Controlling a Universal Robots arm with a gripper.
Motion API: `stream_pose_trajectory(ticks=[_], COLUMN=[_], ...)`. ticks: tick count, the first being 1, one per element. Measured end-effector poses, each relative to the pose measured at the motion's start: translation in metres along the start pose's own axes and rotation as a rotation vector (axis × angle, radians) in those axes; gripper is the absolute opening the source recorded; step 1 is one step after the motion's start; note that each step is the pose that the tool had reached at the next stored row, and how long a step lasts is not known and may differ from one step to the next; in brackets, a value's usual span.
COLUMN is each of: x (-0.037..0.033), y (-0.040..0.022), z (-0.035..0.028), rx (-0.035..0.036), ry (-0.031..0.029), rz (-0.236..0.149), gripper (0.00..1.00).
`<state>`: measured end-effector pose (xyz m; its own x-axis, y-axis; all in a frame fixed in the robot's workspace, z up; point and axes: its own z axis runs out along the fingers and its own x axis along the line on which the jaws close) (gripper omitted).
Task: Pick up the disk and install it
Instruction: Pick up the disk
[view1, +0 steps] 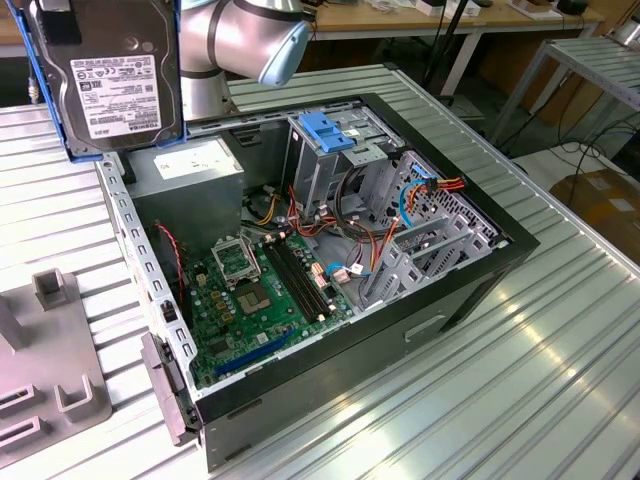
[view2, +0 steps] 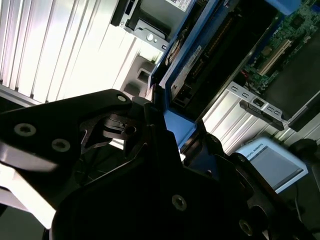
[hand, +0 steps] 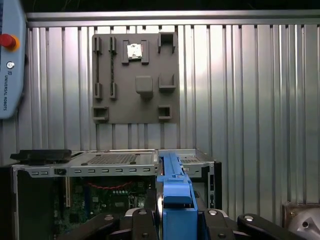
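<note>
The disk (view1: 115, 85) hangs upright in the air at the exterior view's left, above a corner of the open computer case (view1: 400, 350) on the ribbed table (view1: 560, 380). In the first wrist view the hand (hand: 176, 219) is clamped on the disk's blue frame edge, with a grey fixture plate (hand: 120, 107) beyond it.

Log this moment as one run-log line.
gripper: shut on disk | disk: upright, aloft, outside computer case | installed: no
</note>
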<state>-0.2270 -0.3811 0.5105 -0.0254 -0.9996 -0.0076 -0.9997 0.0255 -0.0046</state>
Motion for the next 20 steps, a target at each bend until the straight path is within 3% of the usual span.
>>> stream_pose_trajectory(ticks=[3, 13, 20], x=[0.0008, 0.0004, 0.0033], y=[-0.0050, -0.0388, -0.0551], z=[0.0002, 0.0010, 0.0016], rx=[0.0000, 0.0000, 0.0000], ry=[0.0001, 0.0000, 0.0001], rz=[0.000, 0.000, 0.000], gripper=[0.37, 0.37, 0.37])
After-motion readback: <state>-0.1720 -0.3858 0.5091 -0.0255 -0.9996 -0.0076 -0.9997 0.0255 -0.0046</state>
